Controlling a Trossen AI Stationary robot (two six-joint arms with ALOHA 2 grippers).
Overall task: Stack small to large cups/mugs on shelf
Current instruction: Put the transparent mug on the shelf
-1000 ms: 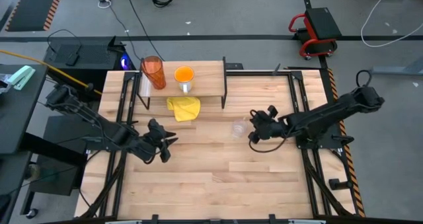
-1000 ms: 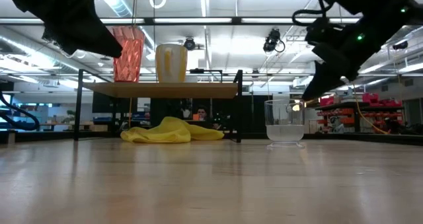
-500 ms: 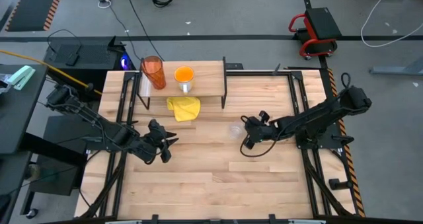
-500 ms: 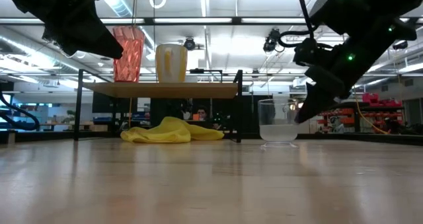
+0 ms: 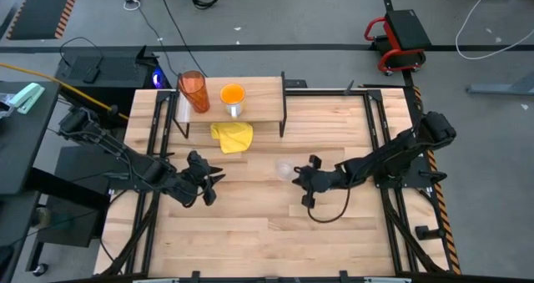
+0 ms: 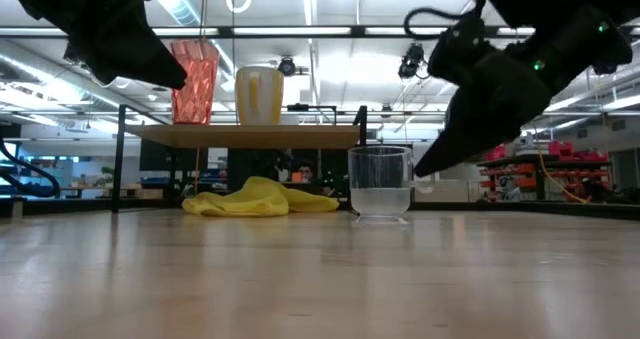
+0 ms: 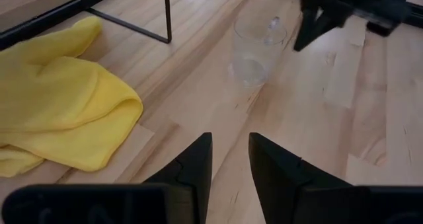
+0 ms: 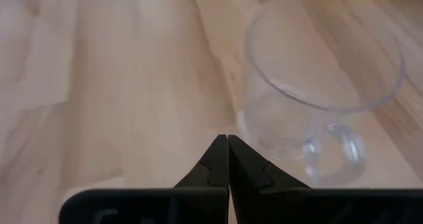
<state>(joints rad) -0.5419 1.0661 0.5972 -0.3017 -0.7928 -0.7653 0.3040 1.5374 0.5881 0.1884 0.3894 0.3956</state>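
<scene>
While its fingers are pressed together on nothing, the right gripper (image 8: 228, 159) sits just beside the small clear cup (image 5: 285, 169), which stands on the table (image 5: 250, 233), perhaps touching its handle. On the shelf (image 5: 263, 99) stand the tumbler (image 5: 194, 91) and orange mug (image 5: 233, 98); stacking remains. The left wrist view shows the left gripper (image 7: 228, 159) slightly parted, empty.

A robotics lab or workshop. Grey floor (image 5: 334, 16) strewn with cables (image 5: 167, 16); a red cart (image 5: 399, 39) parked there. Ceiling strip lights (image 6: 330, 31) run over distant shelving.
</scene>
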